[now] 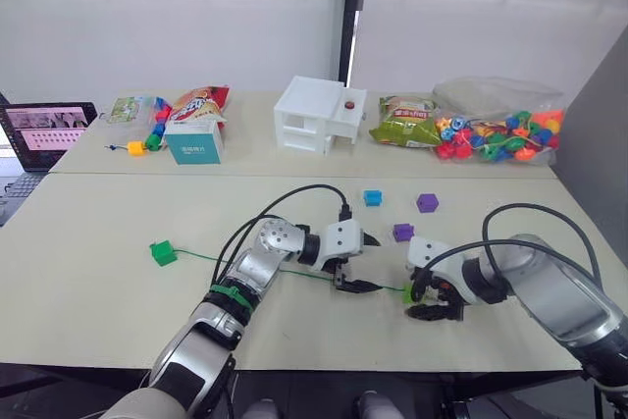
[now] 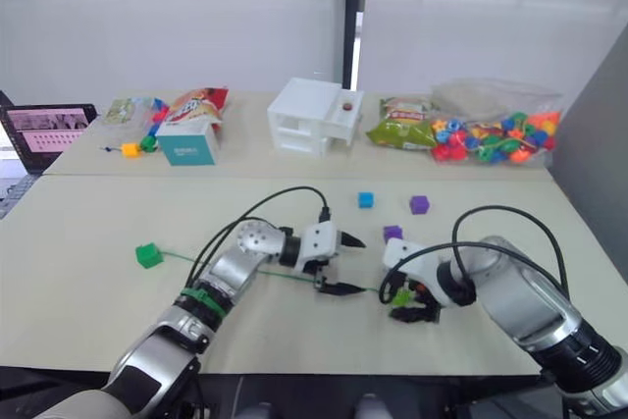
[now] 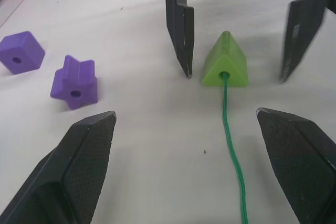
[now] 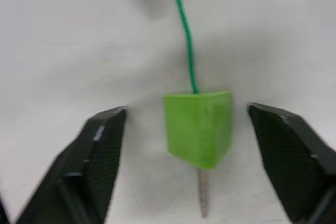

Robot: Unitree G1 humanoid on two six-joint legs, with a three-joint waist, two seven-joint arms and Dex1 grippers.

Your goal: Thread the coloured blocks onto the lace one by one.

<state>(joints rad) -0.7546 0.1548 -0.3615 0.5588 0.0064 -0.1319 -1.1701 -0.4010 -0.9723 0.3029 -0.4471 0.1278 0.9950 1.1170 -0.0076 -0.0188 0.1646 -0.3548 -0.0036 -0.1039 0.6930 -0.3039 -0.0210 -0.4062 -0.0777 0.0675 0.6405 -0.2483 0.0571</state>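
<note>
The green lace (image 1: 285,270) runs across the table from a dark green cube (image 1: 163,252) to a light green wedge (image 1: 408,293). It passes through the wedge (image 4: 198,127), and its stiff tip (image 4: 203,199) sticks out the far side. My right gripper (image 1: 428,302) is open, one finger on each side of the wedge, not touching it. My left gripper (image 1: 359,264) is open over the lace (image 3: 227,108), just short of the wedge (image 3: 226,61). A blue cube (image 1: 372,197) and two purple blocks (image 1: 426,203) (image 1: 402,232) lie loose beyond the grippers.
Along the back of the table stand a white box (image 1: 319,115), a teal tissue box (image 1: 193,139), snack bags (image 1: 406,121) and a clear bag of beads (image 1: 500,130). A laptop (image 1: 49,130) sits at the far left, with a short bead chain (image 1: 147,139) nearby.
</note>
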